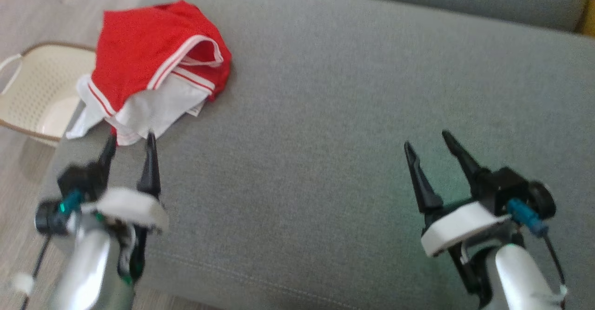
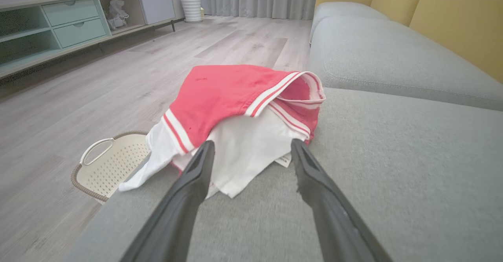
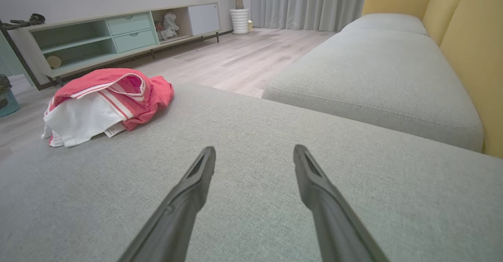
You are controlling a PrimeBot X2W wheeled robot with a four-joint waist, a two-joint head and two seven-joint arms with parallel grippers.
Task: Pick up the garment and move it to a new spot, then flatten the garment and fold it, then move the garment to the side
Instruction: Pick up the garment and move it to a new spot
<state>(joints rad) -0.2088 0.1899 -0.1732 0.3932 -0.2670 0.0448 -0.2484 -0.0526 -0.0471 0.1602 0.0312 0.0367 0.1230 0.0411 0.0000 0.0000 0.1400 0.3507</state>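
Garment (image 1: 158,63): red and white, crumpled, far left on grey cushion (image 1: 325,115). Left gripper (image 1: 131,137): released, empty, tips at garment's near edge. Right gripper (image 1: 426,138): released, empty, well apart to the right.

The left gripper (image 1: 131,137) and right gripper (image 1: 427,139) each carry two long, tapering black fingers (image 3: 184,199) on a black block, backed by a white collar (image 1: 465,226), a teal-blue plug (image 1: 523,212) with a thin black cable (image 1: 554,253), and a glossy pale forearm (image 1: 516,273).

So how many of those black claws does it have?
2. The left gripper sits open by the garment; the right gripper hangs open over the sofa cushion.
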